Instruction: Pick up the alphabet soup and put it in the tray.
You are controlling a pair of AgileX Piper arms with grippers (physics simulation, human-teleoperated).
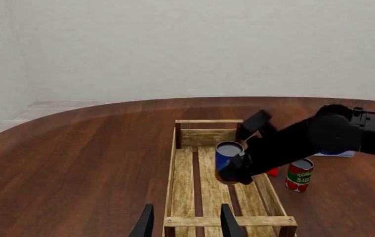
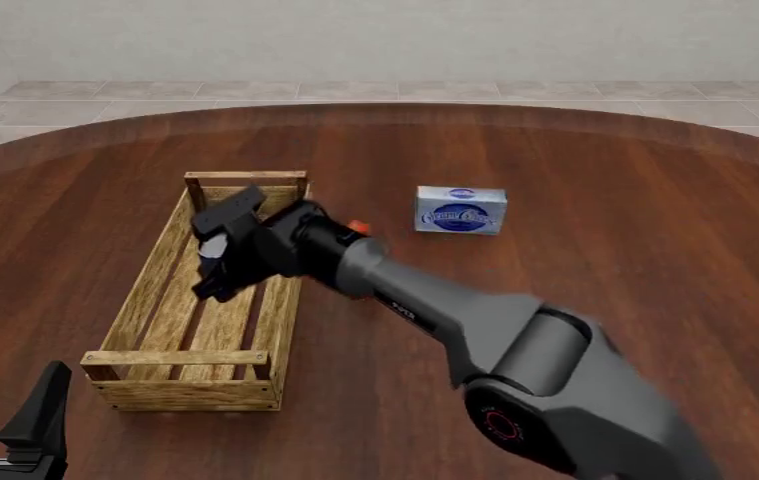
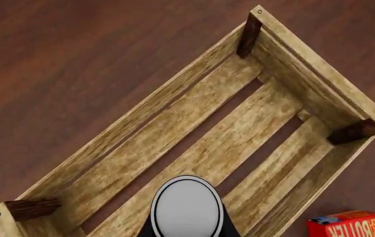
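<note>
Over the brown table, my right claw is squeezing the alphabet soup above the tray, ready to drop it in.

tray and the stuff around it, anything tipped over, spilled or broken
Nothing stands out. The tray sits flat and intact, the alphabet soup is held over it in the right gripper, and the tomato sauce can stands upright on the table.
</note>
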